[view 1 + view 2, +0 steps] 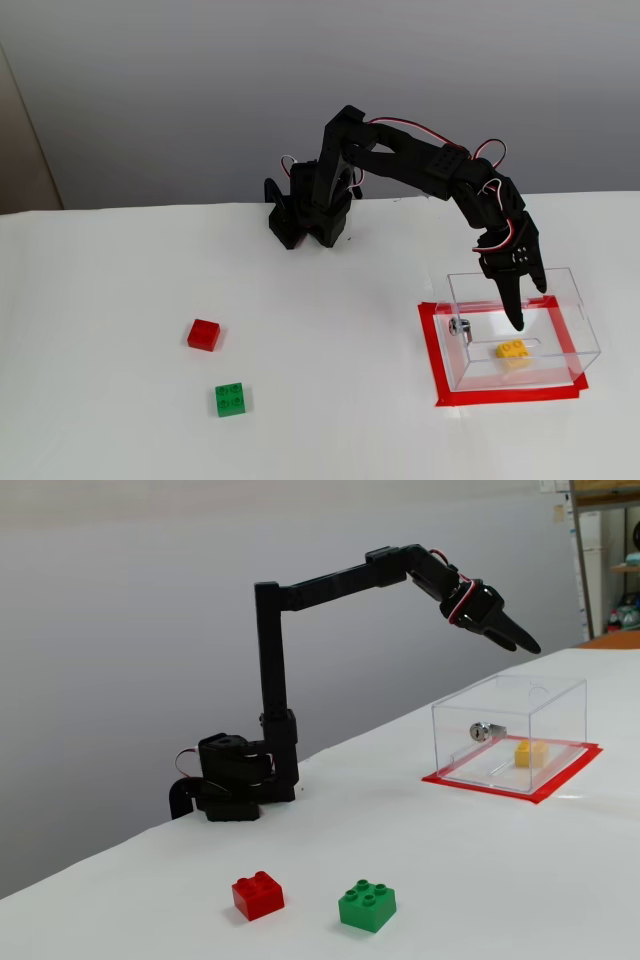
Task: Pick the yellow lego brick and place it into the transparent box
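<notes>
No readable text, label, brand or number anywhere in either view

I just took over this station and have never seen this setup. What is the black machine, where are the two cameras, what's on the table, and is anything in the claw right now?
The black machine is a small jointed robot arm bolted down at the back of a white table. At its tip is a two-finger gripper, also seen from the side.

One fixed view looks down from high in front of the table; the other stands low beside it, looking along the surface.

On the table lie a red brick, a green brick and a transparent box inside a red tape outline. The yellow lego brick rests on the box floor, also visible through the wall in the low view.

The gripper holds nothing. It hangs above the box with its fingers slightly apart.
</notes>
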Controlling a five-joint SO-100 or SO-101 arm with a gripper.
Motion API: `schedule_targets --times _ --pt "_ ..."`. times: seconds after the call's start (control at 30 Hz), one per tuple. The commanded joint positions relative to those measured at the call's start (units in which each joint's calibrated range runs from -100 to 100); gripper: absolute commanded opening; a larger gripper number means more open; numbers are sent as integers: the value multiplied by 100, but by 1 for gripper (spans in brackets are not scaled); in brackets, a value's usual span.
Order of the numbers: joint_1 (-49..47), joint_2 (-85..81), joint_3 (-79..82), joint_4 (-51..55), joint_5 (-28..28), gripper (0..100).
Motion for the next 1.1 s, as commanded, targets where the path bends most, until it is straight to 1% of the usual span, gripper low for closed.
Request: schedule_targets --times 0.0,0.03,0.1,0.27,0.37,0.53,0.7,0.93,1.07 --pt "31 -169 -263 28 17 36" --pt "46 -236 -254 28 17 35" --pt "127 -432 -181 28 17 31" --pt "519 -966 271 28 22 10" --pt "874 -1399 651 28 22 2" --pt "1798 -2417 1428 229 22 1" --pt "3114 -3486 2332 559 22 1" --pt "4941 -4971 4159 498 22 1" --pt "5540 -5888 5470 498 22 1"
